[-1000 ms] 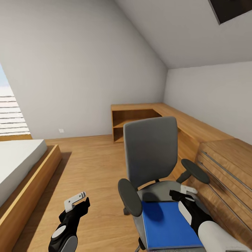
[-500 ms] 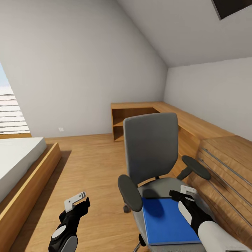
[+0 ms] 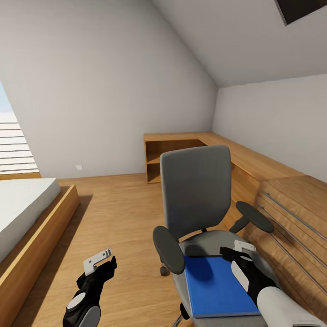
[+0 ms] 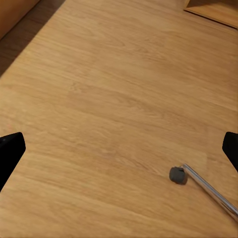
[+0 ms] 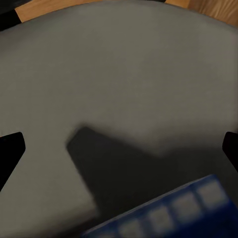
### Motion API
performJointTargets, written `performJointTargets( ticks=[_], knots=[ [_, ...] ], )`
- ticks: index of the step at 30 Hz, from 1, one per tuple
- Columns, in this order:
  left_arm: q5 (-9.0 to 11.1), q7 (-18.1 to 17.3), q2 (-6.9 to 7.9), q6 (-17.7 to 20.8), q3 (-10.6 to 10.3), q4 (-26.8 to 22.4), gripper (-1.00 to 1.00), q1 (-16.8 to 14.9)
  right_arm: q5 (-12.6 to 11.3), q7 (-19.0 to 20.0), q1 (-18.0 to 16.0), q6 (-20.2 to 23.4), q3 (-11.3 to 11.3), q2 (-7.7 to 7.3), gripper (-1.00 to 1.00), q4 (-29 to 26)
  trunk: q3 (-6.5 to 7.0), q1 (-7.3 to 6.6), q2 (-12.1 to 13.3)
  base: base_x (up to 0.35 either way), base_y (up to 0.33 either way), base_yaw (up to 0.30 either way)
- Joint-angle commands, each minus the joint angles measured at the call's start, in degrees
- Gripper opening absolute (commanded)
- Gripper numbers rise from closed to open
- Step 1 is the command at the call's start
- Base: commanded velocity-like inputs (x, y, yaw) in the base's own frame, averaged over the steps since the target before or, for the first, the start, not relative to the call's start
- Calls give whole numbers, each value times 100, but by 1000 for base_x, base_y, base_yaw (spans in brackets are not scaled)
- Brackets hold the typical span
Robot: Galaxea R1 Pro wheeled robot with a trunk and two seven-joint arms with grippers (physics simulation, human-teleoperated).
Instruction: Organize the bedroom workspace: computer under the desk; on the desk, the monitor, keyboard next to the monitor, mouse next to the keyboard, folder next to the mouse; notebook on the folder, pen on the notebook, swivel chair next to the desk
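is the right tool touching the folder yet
Apart. In the right wrist view the open fingers sit wide over the grey chair seat, and only the folder corner shows, below them, with nothing between the fingers.

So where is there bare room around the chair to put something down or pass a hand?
Bare wood floor lies open between the bed platform and the swivel chair. The light-wood shelf top also looks bare. It is crowded on the chair's seat: the folder covers most of it, with the right gripper above it and the armrests close beside.
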Motion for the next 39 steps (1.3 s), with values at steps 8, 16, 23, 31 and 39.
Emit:
performJointTargets(
  ticks=[8,16,23,31,39],
  knots=[
    [25,40,7,19,-10,8,100,-6,-20,-25,-1,37,15,5,100,-14,-6,-1,-3,-102,0,0],
    [25,46,9,12,-4,11,100,-6,-20,-25,-1,31,15,7,100,-14,-6,-1,-3,-60,0,0],
    [21,48,10,15,-4,17,100,-6,-20,-25,-1,29,15,11,100,-14,-6,-1,-3,-88,0,0],
    [22,48,11,19,-3,18,100,-6,-20,-25,-1,28,15,15,100,-14,-6,-1,-3,-129,0,0],
    [23,49,11,19,-3,18,100,-6,-20,-25,-1,28,15,16,100,-14,-6,-1,-3,-72,0,0]
  ],
)
